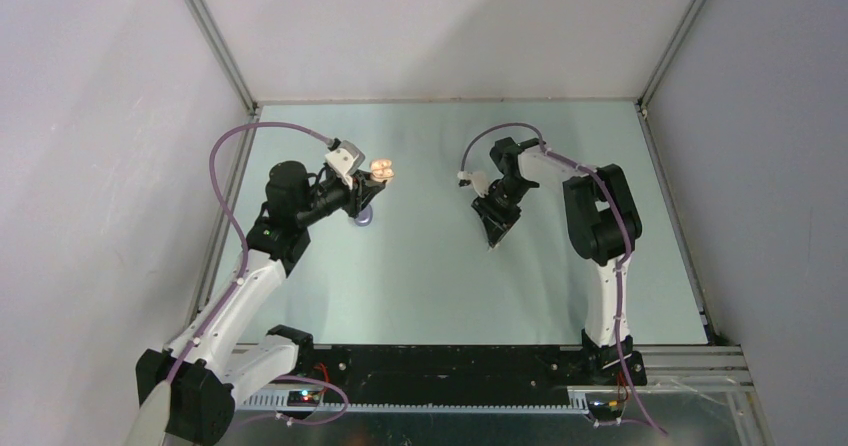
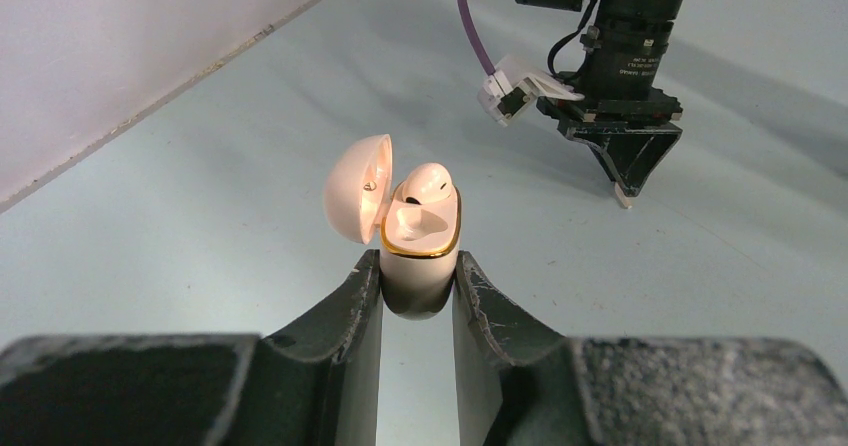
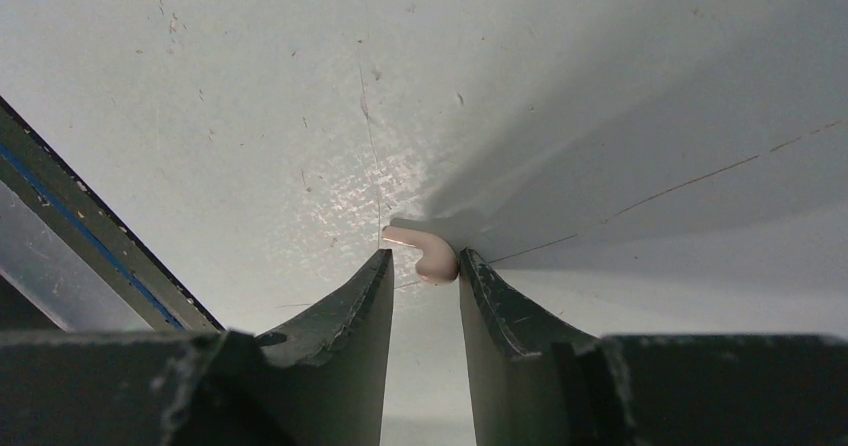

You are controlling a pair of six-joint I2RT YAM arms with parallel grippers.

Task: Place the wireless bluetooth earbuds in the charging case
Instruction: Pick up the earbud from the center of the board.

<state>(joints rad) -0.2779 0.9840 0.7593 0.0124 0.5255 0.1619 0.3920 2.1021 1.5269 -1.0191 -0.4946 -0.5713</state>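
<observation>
While the left gripper (image 2: 418, 264) is clamped on the charging case (image 2: 416, 288), lid open with one earbud (image 2: 425, 181) already sitting inside, off to the case's right the right gripper (image 3: 424, 258) is closing on a second earbud (image 3: 430, 257) down by the surface (image 3: 250, 116).

Bright even light, soft shadows, mild glare

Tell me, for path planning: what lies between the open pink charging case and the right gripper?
Only bare pale-green table separates the open pink charging case from the black right gripper closing on a pink earbud, in the left wrist view.
</observation>
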